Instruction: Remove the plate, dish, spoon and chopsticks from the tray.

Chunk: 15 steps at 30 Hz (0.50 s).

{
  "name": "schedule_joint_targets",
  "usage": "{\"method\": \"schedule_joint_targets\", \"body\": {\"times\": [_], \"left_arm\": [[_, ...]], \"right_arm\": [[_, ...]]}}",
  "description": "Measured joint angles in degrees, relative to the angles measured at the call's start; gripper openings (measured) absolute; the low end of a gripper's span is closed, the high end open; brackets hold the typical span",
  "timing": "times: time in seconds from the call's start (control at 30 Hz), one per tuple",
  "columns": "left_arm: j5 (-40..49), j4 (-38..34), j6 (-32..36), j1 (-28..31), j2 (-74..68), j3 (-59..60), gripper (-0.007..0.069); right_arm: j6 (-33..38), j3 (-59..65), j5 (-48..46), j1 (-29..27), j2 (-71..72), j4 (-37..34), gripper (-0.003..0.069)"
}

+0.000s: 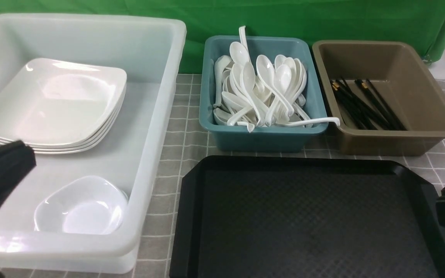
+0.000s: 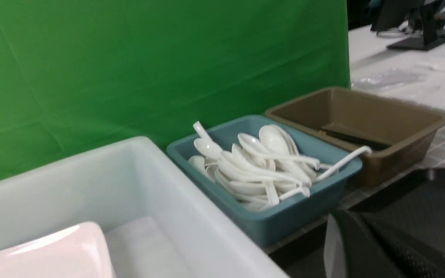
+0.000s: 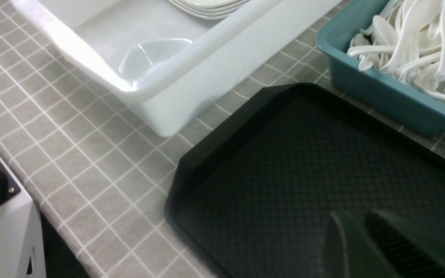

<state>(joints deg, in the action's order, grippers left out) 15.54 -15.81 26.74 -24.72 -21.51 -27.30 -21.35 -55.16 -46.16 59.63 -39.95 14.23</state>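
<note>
The black tray (image 1: 307,216) (image 3: 303,166) lies at the front with nothing on it. A large white square plate (image 1: 52,104) tops a stack inside the white tub. In the tub's near corner sits a small white dish (image 1: 81,206) (image 3: 149,56). White spoons (image 1: 261,88) (image 2: 261,166) fill the teal bin. Black chopsticks (image 1: 365,104) lie in the brown bin. My left gripper (image 1: 23,156) (image 2: 346,227) hovers over the tub's left side, shut and empty. My right gripper (image 1: 444,204) (image 3: 355,222) hangs over the tray's right edge, fingers close together with nothing between them.
The white tub (image 1: 157,127) stands left of the tray. Behind the tray, the teal bin (image 1: 261,139) and brown bin (image 1: 400,143) stand side by side on the grey checked cloth (image 1: 184,127). A green backdrop closes off the rear.
</note>
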Motion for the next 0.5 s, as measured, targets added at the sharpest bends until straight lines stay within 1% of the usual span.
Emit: {"method": "schedule_joint_targets", "body": {"times": [0.1,0.23,0.27,0.33,0.37,0.43,0.47,0.5], "left_arm": [[0.21,2.82,0.00,0.00,0.06,1.80,0.0007],[0.27,3.61,0.00,0.00,0.06,2.29,0.0007],[0.39,3.79,0.06,0.00,0.06,2.30,0.0007],[0.45,3.79,0.12,0.00,0.06,2.34,0.0007],[0.51,3.81,0.12,0.00,0.06,2.34,0.0007],[0.63,3.81,0.18,0.00,0.06,2.34,0.0007],[0.63,3.86,0.18,0.00,0.06,2.37,0.0007],[0.63,3.92,0.24,0.00,0.06,2.37,0.0007]], "right_arm": [[0.00,0.00,0.05,0.00,0.00,0.00,0.0106],[0.00,0.00,0.22,-1.23,0.00,-0.85,0.0108],[0.00,0.00,0.22,-4.20,0.06,-1.50,0.0111],[0.13,0.00,0.29,-7.18,0.22,-1.69,0.0113],[0.46,0.06,0.29,-9.79,0.69,-1.69,0.0112],[2.34,0.81,0.68,-14.43,2.12,-2.56,0.0092],[6.86,3.37,2.33,-20.29,4.38,-4.55,0.0047],[9.83,4.65,3.23,-23.14,5.86,-5.82,0.0034]]}}
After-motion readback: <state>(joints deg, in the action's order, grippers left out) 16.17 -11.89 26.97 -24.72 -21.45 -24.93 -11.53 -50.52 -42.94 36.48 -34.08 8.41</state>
